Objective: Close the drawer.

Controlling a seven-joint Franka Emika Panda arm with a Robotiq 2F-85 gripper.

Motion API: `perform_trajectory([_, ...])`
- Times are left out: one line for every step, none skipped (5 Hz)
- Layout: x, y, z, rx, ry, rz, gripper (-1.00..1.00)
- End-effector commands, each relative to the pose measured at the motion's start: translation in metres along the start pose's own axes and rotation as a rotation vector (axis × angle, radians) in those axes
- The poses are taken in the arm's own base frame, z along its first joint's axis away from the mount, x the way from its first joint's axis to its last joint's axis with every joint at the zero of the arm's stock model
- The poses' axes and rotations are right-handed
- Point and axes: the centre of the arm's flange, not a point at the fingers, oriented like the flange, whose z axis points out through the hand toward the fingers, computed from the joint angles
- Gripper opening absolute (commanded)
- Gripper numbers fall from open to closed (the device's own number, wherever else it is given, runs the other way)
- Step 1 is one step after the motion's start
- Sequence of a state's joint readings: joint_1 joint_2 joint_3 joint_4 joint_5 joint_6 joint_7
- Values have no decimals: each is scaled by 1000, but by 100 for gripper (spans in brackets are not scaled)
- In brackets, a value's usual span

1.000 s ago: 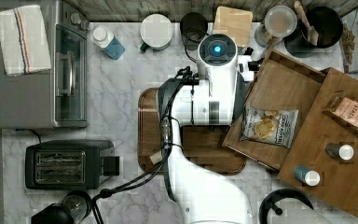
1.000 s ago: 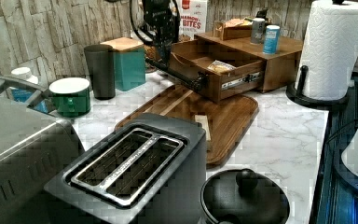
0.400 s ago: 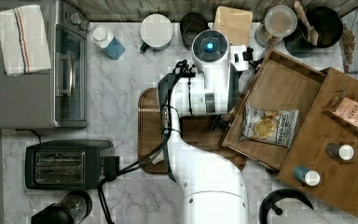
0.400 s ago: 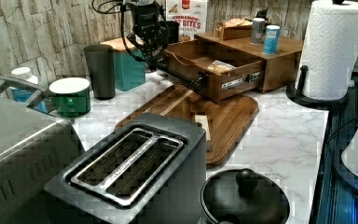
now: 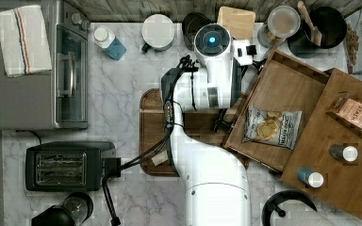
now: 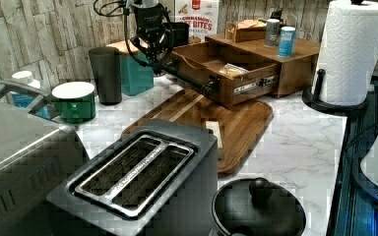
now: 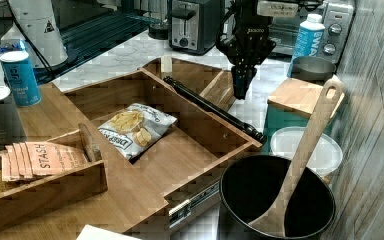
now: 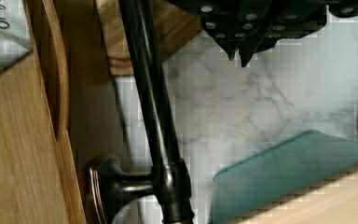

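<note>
Drawer (image 7: 180, 145) pulled open at desk's back edge, clenched empty gripper (image 7: 242, 90) just outside its dark handle bar (image 7: 207, 107), apart.

- The open medium-brown wooden drawer (image 7: 190, 150) has a smooth, grained, matt bottom.
- Its long dark metal bar handle (image 8: 151, 112) shows a dull sheen.
- The white marble-patterned bench (image 5: 122, 80) looks polished and veined grey.
- The crinkled snack bag (image 5: 269, 126) is glossy foil or plastic.
- The black tool (image 8: 239, 52) is matt, with small bright screws.
- The striped cloth towel (image 5: 22, 40) looks soft.
</note>
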State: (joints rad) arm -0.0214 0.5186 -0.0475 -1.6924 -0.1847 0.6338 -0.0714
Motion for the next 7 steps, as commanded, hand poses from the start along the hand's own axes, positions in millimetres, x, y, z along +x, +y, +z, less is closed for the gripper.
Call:
perform_trajectory([39,2,-32,83,97,-10,-100])
perform_trajectory([40,5,-20,82,57,5,-100])
perform_trajectory([42,6,-14,80,-1,30,-100])
perform_trajectory([38,2,-3,85,-34,65,-100])
perform_trajectory([29,3,1,98,-39,84,-100])
perform_trajectory([26,17,-8,77,-22,51,-100])
perform_trajectory([27,39,-15,52,29,-1,-100])
